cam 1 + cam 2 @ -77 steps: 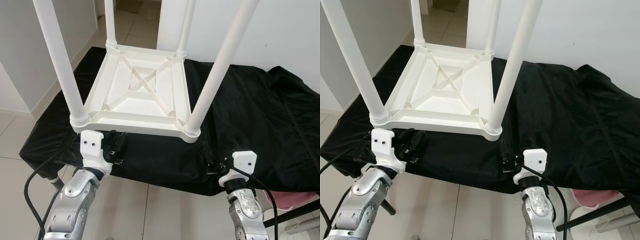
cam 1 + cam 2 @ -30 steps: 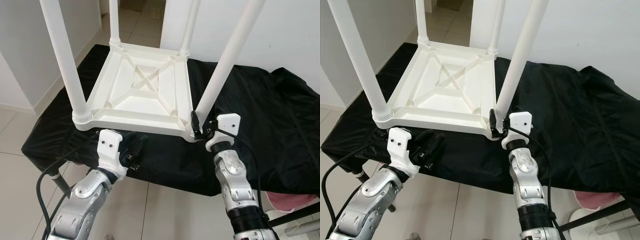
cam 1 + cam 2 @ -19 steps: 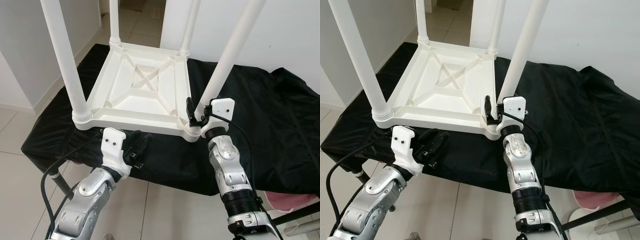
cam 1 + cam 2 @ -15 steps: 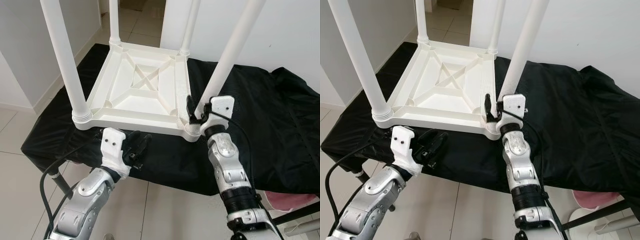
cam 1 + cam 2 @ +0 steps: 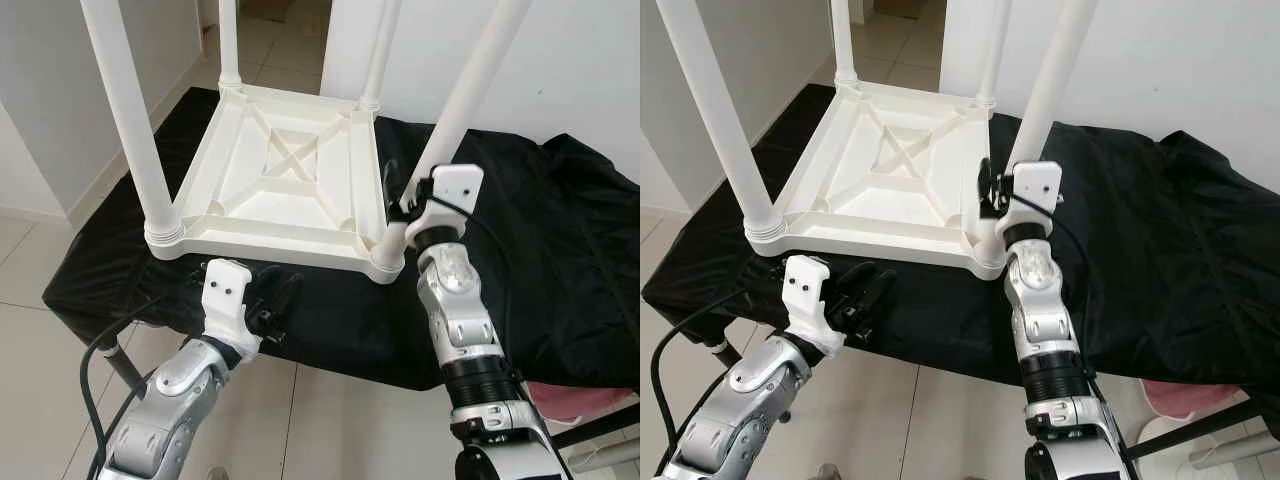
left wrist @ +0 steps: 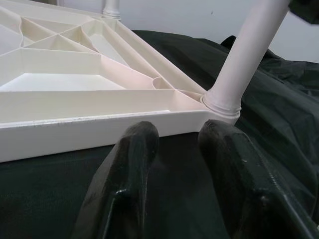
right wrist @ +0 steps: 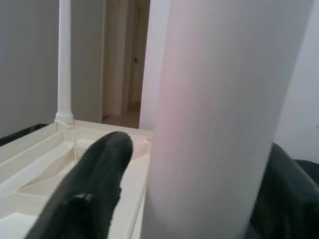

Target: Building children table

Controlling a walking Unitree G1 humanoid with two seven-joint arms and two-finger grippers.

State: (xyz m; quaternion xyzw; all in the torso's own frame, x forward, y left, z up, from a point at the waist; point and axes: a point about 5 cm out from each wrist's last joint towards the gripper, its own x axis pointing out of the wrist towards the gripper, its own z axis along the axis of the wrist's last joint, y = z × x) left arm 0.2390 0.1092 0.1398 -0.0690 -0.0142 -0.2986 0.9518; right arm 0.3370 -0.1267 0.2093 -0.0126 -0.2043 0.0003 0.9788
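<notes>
Your left gripper (image 5: 268,303) hovers with fingers parted just before the near rim of the upturned white children's table (image 5: 290,180), which lies legs-up on the black cloth (image 5: 560,260). Past that rim, your right gripper (image 5: 992,190) straddles the table's near right leg (image 5: 455,110), fingers either side; whether they clamp it you cannot tell.

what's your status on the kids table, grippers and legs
Right gripper around the near right leg just above its base. Left gripper open, short of the table edge. Table upside down on black cloth, four legs up.
</notes>
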